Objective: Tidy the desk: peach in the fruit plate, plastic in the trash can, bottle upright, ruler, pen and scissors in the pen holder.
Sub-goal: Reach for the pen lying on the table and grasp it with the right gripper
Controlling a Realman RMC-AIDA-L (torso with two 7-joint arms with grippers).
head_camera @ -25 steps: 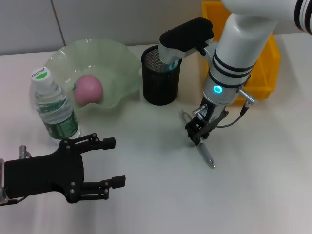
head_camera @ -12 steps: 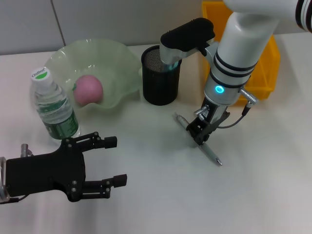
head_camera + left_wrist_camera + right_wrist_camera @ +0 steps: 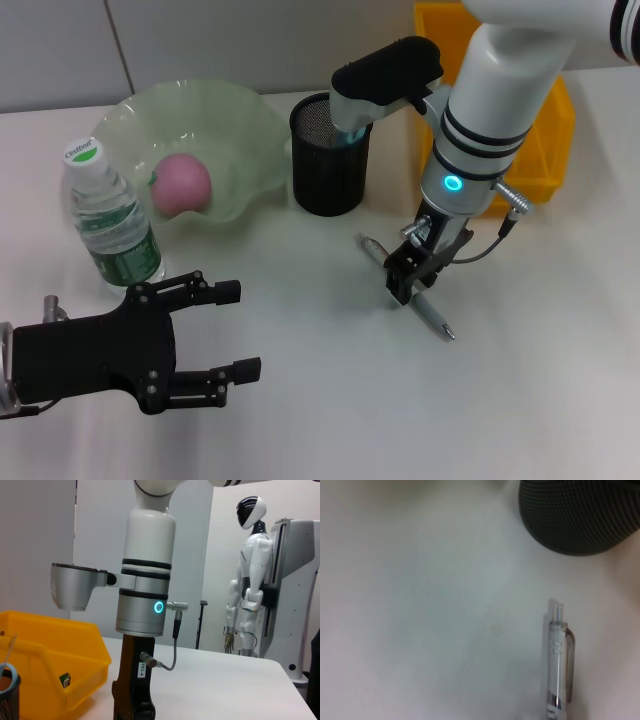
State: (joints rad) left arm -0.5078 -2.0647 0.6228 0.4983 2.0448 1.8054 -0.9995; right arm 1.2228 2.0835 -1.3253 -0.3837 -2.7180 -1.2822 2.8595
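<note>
While the right gripper (image 3: 408, 277) hangs low over the table (image 3: 320, 400), its dark fingers sit over the middle of the pen (image 3: 405, 288); whether they pinch the barrel or just straddle it, I cannot tell. One end of the pen sticks out behind the fingers toward the holder (image 3: 329, 156), the tip pokes out on the near side, toward the table's front edge. From the right wrist, the clear pen (image 3: 559, 662) lies flat on the white top, with the mesh holder (image 3: 580, 515) a little beyond its clip end. Just behind that gripper and to its left stands the holder, with something teal inside. Further left is the green plate (image 3: 240, 135) with the peach (image 3: 181, 184) in it, and past that the bottle (image 3: 110, 225) stands upright, cap on. Behind the arm, to the right, sits the yellow bin (image 3: 545, 150). Well to the left and nearer the table's front edge, the left gripper (image 3: 238, 330) hovers with fingers spread wide, holding nothing; the bottle is just beyond it
</note>
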